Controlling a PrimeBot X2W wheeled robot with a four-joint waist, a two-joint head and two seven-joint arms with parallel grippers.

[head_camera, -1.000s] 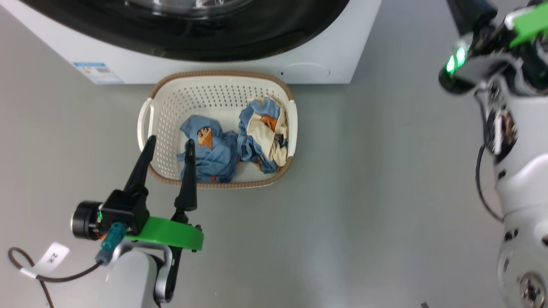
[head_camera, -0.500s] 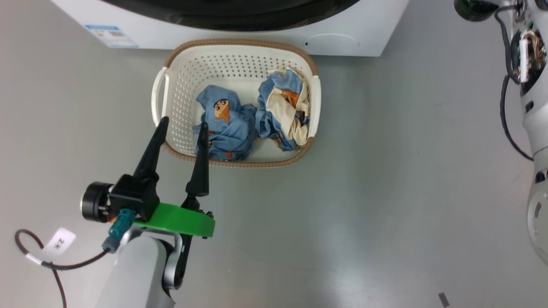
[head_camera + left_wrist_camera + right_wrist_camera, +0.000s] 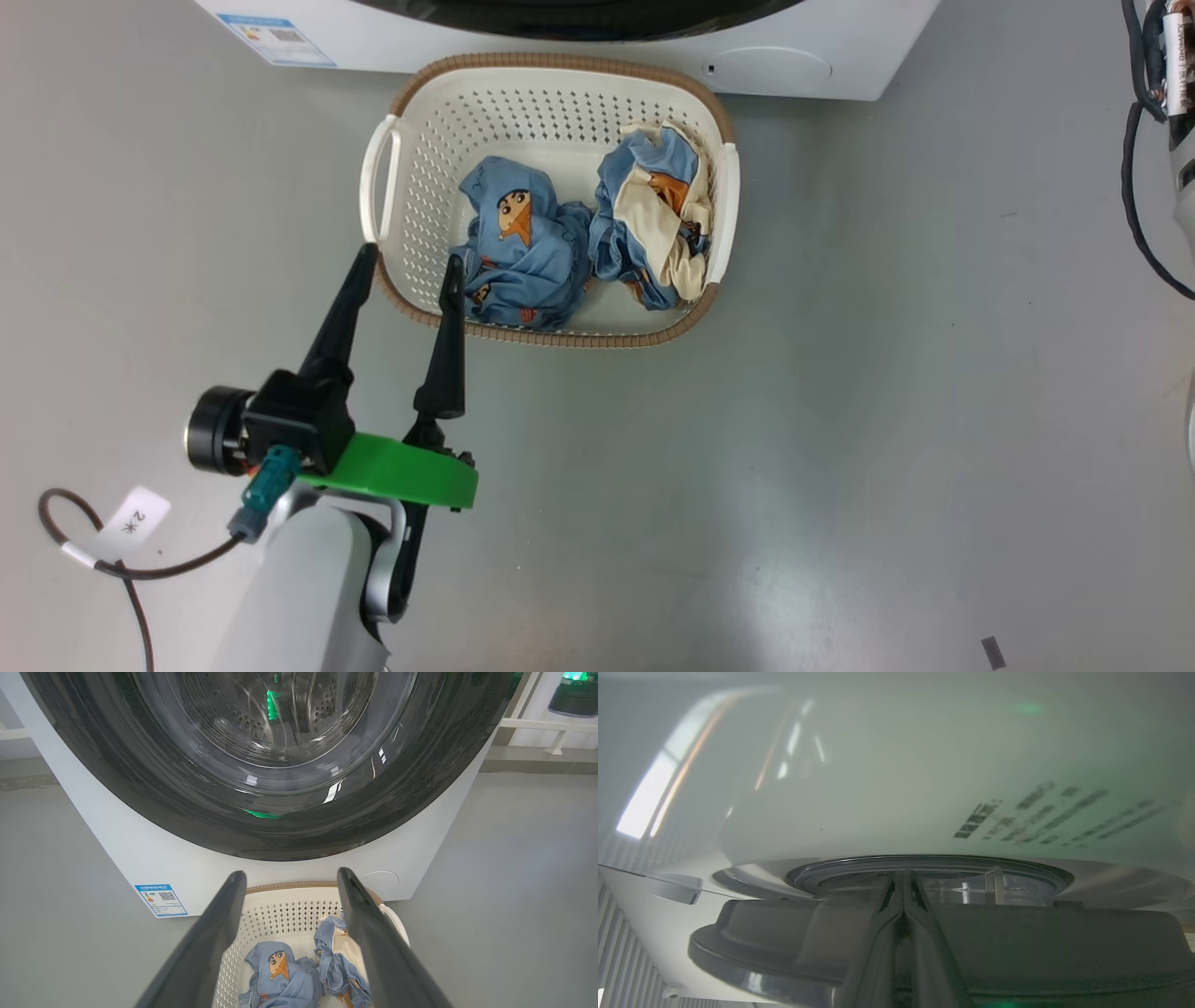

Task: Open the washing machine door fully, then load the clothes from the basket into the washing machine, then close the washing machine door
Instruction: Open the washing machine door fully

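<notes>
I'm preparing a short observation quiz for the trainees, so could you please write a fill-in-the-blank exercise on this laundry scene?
1. The basket holds ____ pieces of blue clothes.
2. The left hand is ____, its fingers pointing at the basket's near rim.
3. The right hand is ____, its fingers pressed together.
4. The washing machine has a ____ body.
Missing words: two; open; shut; white.

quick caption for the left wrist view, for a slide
Left gripper, fingers spread, points over the basket of blue cartoon-print clothes toward the glossy black washing machine door.
</notes>
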